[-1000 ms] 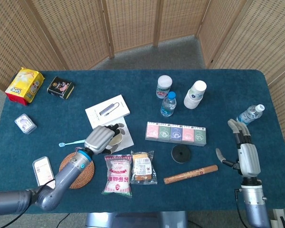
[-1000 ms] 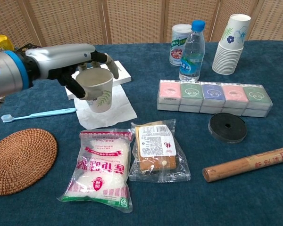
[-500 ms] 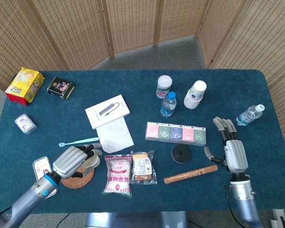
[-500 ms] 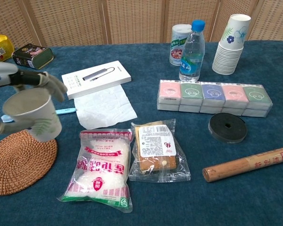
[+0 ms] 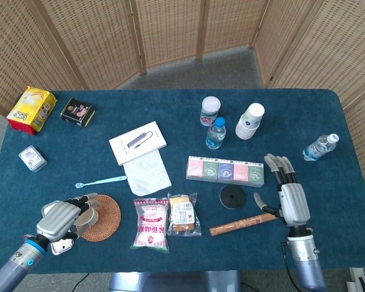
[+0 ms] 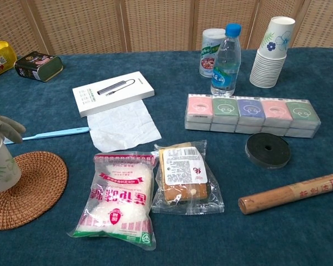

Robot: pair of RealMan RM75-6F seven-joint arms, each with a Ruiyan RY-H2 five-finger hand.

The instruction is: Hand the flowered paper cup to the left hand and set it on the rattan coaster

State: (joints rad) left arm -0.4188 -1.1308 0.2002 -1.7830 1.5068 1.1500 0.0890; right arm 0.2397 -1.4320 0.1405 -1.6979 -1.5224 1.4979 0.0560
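Nearest the robot, the left hand (image 5: 59,218) curls its grey fingers (image 6: 5,127) around the flowered paper cup (image 6: 1,164), a pale, tapered cup with a faint green leaf print, gripped at the left edge of the rattan coaster (image 6: 23,187); whether its base touches the weave cannot be told. The coaster is a round disc of brown woven coils. Beside it lie a clear bag of white grains (image 6: 120,199) and a wrapped snack (image 6: 182,175), both in glossy plastic, then a brown wooden rolling pin and a flat black disc (image 6: 268,149). The right hand (image 5: 286,194) hovers over the blue cloth by the rolling pin, fingers straight and spread, holding nothing. Further back sit a crumpled white napkin (image 6: 124,126), a light-blue toothbrush (image 6: 49,133), a flat white box (image 6: 113,92) and a row of pastel packets (image 6: 252,114). Farthest stand a clear water bottle (image 6: 226,60) and a stack of flowered cups (image 6: 272,52), nested one in another.
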